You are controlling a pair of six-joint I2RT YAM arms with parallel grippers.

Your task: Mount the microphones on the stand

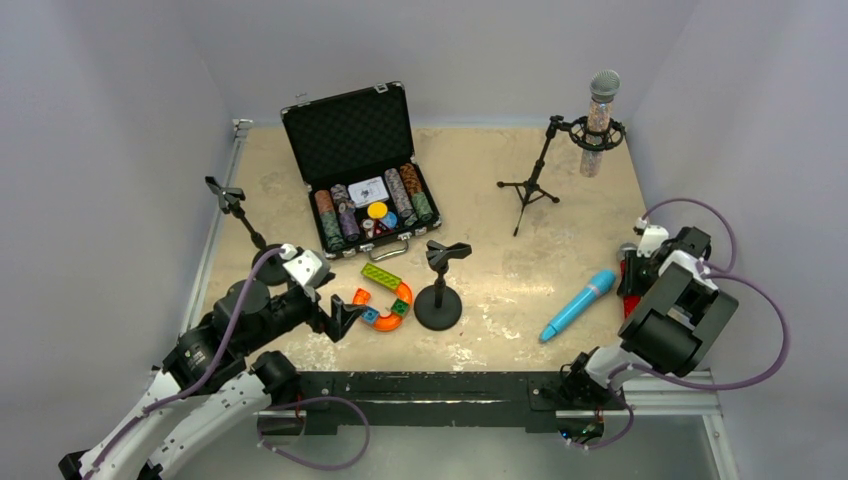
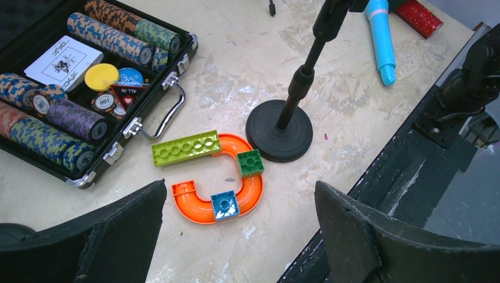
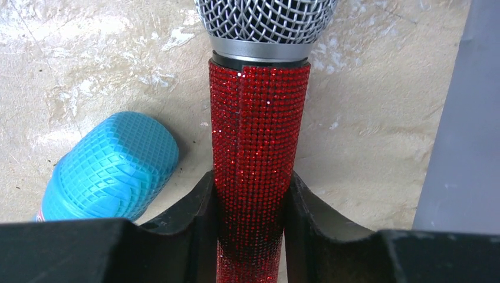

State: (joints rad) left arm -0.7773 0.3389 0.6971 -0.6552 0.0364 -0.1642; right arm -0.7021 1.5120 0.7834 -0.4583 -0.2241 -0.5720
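My right gripper [image 3: 252, 203] is shut on the red glitter microphone [image 3: 256, 147], its grey mesh head [image 3: 264, 20] pointing away; in the top view this gripper [image 1: 632, 283] is at the right edge. The light-blue microphone [image 1: 579, 305] lies on the table beside it and shows in the right wrist view [image 3: 112, 168]. The silver-pink glitter microphone [image 1: 598, 120] stands clipped in the tripod stand [image 1: 532, 180] at the back right. An empty round-base stand [image 1: 439, 290] is in the middle, another empty stand [image 1: 240, 225] at the left. My left gripper [image 1: 345, 318] is open and empty, also in its wrist view [image 2: 239, 236].
An open black case of poker chips [image 1: 365, 200] sits at the back centre. An orange curved track with green and blue bricks [image 1: 385, 298] lies between my left gripper and the round-base stand. Grey walls close in the table; a black rail [image 1: 440, 385] runs along the near edge.
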